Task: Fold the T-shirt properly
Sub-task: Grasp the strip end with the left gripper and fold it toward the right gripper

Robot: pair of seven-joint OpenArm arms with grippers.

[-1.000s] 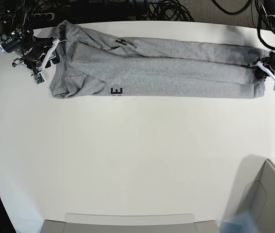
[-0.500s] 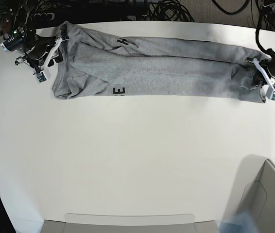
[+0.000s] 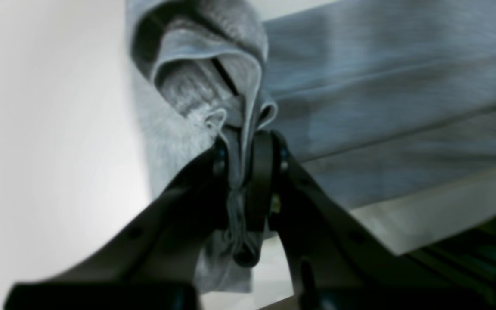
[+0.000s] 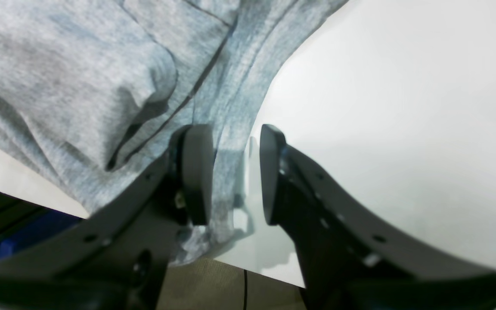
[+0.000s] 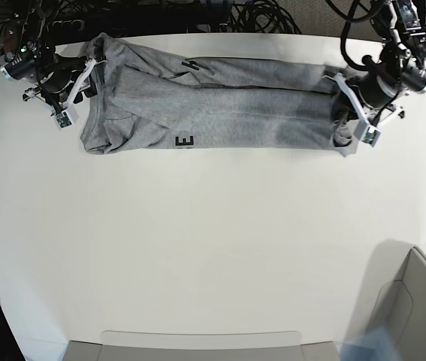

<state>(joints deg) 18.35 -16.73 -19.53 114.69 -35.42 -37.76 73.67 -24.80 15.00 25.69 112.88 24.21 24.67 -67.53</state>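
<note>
The grey T-shirt (image 5: 220,113) lies as a long narrow strip along the far side of the white table (image 5: 198,241), with black letters (image 5: 185,141) showing at its near edge. My left gripper (image 5: 346,124) is at the strip's right end. The left wrist view shows this gripper (image 3: 241,168) shut on a bunched fold of the T-shirt (image 3: 360,99). My right gripper (image 5: 80,86) sits at the strip's left end. In the right wrist view this gripper (image 4: 235,172) stands open, with the edge of the T-shirt (image 4: 80,73) lying loose between its fingers.
Black cables (image 5: 258,15) run behind the table's far edge. A grey bin (image 5: 416,308) stands at the near right corner and a pale tray (image 5: 198,346) at the front edge.
My left gripper has pulled the shirt's right end leftwards over the table, shortening the strip. The right gripper has stayed almost still and open.
</note>
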